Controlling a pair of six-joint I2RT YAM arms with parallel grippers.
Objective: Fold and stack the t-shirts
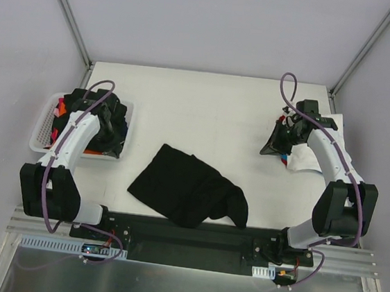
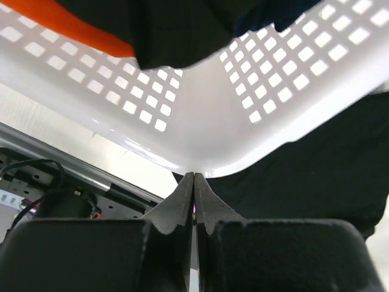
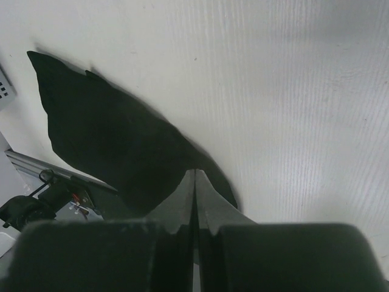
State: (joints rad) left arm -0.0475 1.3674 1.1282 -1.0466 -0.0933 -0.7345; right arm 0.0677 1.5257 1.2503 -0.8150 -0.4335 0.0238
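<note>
Black t-shirt (image 1: pixel 189 187) lies crumpled on the table (image 1: pixel 206 105); we see left fingers (image 2: pixel 179 207) pressed together by the basket (image 2: pixel 200 121), right fingers (image 3: pixel 179 204) pressed together too.

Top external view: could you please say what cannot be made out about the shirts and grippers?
How many shirts lie in the basket: top view, piled under the left arm; left wrist view, cut off by the top edge.
Left gripper tips: top view, lost among dark cloth.
Lower layers of the pile by the right gripper: top view, covered by its top layer.
</note>
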